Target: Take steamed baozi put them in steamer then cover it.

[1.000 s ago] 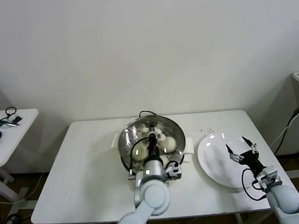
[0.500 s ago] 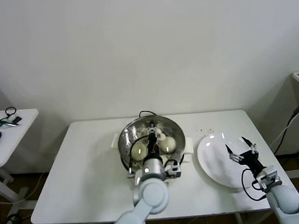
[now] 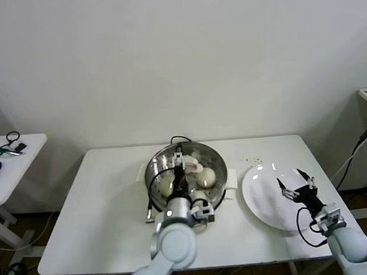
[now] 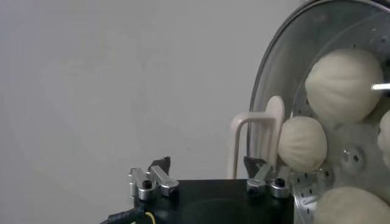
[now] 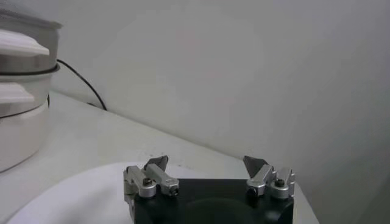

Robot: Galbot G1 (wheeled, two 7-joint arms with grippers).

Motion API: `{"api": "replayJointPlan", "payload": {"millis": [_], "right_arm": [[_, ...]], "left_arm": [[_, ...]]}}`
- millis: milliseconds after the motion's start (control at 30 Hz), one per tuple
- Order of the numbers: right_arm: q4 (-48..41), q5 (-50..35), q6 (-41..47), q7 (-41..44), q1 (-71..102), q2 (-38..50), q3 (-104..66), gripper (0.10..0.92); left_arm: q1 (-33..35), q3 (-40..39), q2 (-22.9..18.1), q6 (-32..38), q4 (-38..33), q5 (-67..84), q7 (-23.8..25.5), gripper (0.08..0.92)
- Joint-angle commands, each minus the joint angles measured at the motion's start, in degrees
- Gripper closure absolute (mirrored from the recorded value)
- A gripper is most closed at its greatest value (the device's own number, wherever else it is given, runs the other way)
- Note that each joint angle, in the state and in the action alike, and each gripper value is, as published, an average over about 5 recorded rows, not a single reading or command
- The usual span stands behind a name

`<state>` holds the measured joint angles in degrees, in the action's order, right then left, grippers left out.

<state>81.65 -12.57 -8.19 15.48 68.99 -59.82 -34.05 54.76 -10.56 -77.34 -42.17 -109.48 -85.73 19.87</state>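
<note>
The left gripper hovers over the steamer at the table's centre, its fingers spread wide and holding nothing. Steamed baozi lie on the perforated tray inside. At 3 o'clock from the steamer, the right gripper waits over a white plate, fingers wide and empty.

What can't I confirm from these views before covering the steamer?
- Cover: head view, left gripper hides part of it.
- Baozi count: head view, left gripper hides part of the steamer; left wrist view crops the buns at its edge.
- Plate: right gripper hides part of it.
</note>
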Motion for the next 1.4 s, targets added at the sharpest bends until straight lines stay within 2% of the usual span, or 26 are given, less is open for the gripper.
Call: {"api": "replayJointPlan", "payload": {"millis": [33, 233, 367, 500, 633, 800, 967, 1133, 1400], "right_arm": [[0.1, 0.0, 0.5, 0.1, 0.0, 0.0, -0.2, 0.203], [0.2, 0.1, 0.6, 0.1, 0.1, -0.1, -0.3, 0.203], [0.3, 0.1, 0.5, 0.2, 0.2, -0.3, -0.4, 0.203], [0.8, 0.1, 0.5, 0.3, 0.7, -0.5, -0.7, 0.203], [1.7, 0.0, 0.4, 0.4, 1.4, -0.9, -1.3, 0.203], [2.1, -0.1, 0.2, 0.7, 2.1, -1.7, -1.7, 0.203], [2.8, -1.1, -0.3, 1.5, 2.9, -2.2, -1.9, 0.203], [4.2, -2.7, -0.4, 1.4, 3.8, -2.4, -2.0, 0.203], [5.4, -4.0, -0.8, 1.5, 4.9, -2.4, -3.4, 0.203]], "left_arm": [[5.4, 1.5, 4.6, -2.8, -10.3, 6.3, -0.2, 0.196], [8.3, 4.2, 8.4, -1.6, -14.5, 11.4, -2.5, 0.178], [11.2, 7.8, 10.1, 4.0, -16.1, 19.5, -9.4, 0.177], [16.3, 15.4, 10.2, 13.2, -17.4, 30.8, -18.5, 0.177], [22.9, 28.5, 6.7, 25.9, -17.9, 45.1, -24.0, 0.177], [30.4, 38.9, 1.6, 36.3, -17.6, 62.7, -26.4, 0.177], [34.4, 45.0, -1.0, 44.1, -14.4, 75.7, -27.3, 0.177], [35.2, 48.5, -2.3, 45.7, -9.9, 84.1, -27.2, 0.177], [35.0, 49.1, -2.5, 46.7, -5.2, 89.8, -26.1, 0.177]]}}
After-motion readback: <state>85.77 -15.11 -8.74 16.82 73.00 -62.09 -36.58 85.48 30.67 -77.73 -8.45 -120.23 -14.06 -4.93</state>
